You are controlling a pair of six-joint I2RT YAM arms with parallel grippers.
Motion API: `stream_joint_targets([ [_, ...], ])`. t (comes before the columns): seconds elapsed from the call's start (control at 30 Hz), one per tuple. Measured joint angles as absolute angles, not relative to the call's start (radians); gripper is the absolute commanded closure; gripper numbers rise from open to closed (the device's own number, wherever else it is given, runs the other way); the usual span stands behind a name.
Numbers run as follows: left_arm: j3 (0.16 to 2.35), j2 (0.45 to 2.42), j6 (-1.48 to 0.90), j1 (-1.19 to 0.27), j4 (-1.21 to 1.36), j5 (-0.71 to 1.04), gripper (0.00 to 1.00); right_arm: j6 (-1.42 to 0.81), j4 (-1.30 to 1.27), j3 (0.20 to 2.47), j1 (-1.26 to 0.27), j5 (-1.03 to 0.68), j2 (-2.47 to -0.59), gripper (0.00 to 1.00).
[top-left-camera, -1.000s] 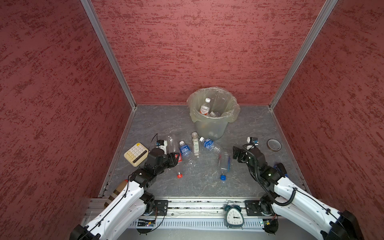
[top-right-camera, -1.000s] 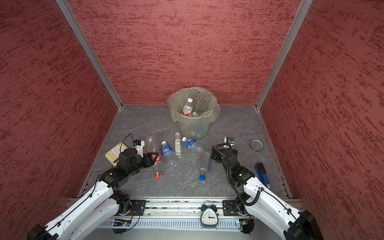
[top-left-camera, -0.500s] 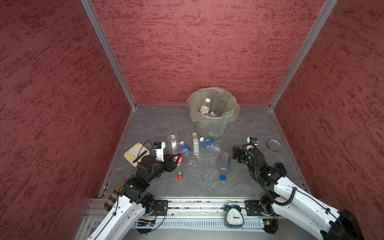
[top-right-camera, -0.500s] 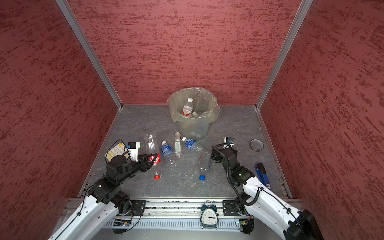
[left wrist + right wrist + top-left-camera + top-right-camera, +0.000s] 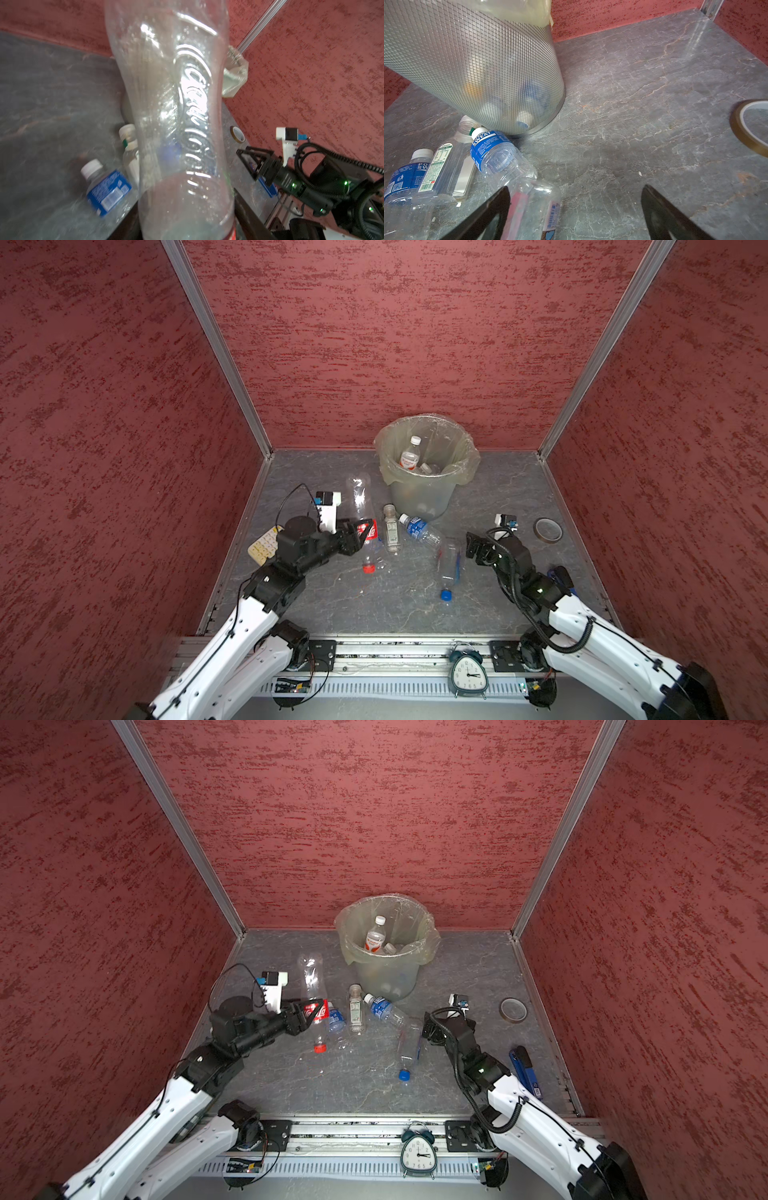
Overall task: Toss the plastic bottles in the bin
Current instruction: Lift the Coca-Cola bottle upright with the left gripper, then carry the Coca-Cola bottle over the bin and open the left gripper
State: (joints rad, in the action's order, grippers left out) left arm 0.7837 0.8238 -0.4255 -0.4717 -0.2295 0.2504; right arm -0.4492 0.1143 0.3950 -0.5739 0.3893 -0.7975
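My left gripper [image 5: 358, 533] [image 5: 187, 218] is shut on a large clear bottle with a red label and red cap [image 5: 360, 497] [image 5: 172, 116], holding it off the floor left of the bin [image 5: 419, 497] [image 5: 477, 72]. The bin holds several bottles [image 5: 409, 456]. On the floor before it lie a white-labelled bottle [image 5: 390, 531], a blue-labelled bottle [image 5: 417, 526] [image 5: 496, 151], another blue-labelled one [image 5: 336, 1017] and a blue-capped clear bottle [image 5: 449, 564] [image 5: 533, 207]. My right gripper [image 5: 473, 549] [image 5: 576, 190] stands open just right of that last bottle, one finger at its base.
A cream calculator [image 5: 264, 545] lies under my left arm by the left wall. A tape roll [image 5: 547, 529] sits near the right wall, a blue cutter [image 5: 524, 1067] behind my right arm. An alarm clock [image 5: 468, 672] stands on the front rail.
My left arm drew back, then swung forward and right; the red-labelled bottle has risen off the floor and moved toward the bin. The right arm has not moved.
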Motion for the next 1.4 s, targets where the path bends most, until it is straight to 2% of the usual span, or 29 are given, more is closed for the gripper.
stream_joint_targets([
  [0.17, 1.299, 1.274, -0.359, -0.472, -0.135, 0.272, 0.38, -0.449, 0.105, 0.395, -0.574, 0.387, -0.843, 0.01],
  [0.27, 1.683, 1.564, -0.319, -0.469, -0.112, 0.289, 0.12, -0.449, 0.106, 0.395, -0.574, 0.387, -0.854, 0.01],
  [0.3, 1.818, 1.660, -0.310, -0.466, -0.113, 0.295, 0.00, -0.449, 0.105, 0.395, -0.574, 0.387, -0.852, 0.01],
  [0.4, 2.104, 1.865, -0.315, -0.455, -0.168, 0.310, 0.01, -0.450, 0.107, 0.395, -0.574, 0.387, -0.836, 0.01],
  [0.47, 2.162, 1.922, -0.313, -0.447, -0.204, 0.312, 0.01, -0.450, 0.106, 0.395, -0.574, 0.388, -0.818, 0.01],
  [0.63, 2.057, 1.887, -0.313, -0.435, -0.248, 0.311, 0.01, -0.450, 0.105, 0.395, -0.574, 0.388, -0.794, 0.01],
  [1.03, 1.590, 1.492, -0.321, -0.438, -0.129, 0.306, 0.01, -0.455, 0.108, 0.399, -0.574, 0.366, -0.852, 0.01],
  [1.4, 1.213, 1.294, -0.325, -0.438, -0.088, 0.289, 0.01, -0.510, 0.165, 0.466, -0.625, 0.344, -0.899, 0.01],
])
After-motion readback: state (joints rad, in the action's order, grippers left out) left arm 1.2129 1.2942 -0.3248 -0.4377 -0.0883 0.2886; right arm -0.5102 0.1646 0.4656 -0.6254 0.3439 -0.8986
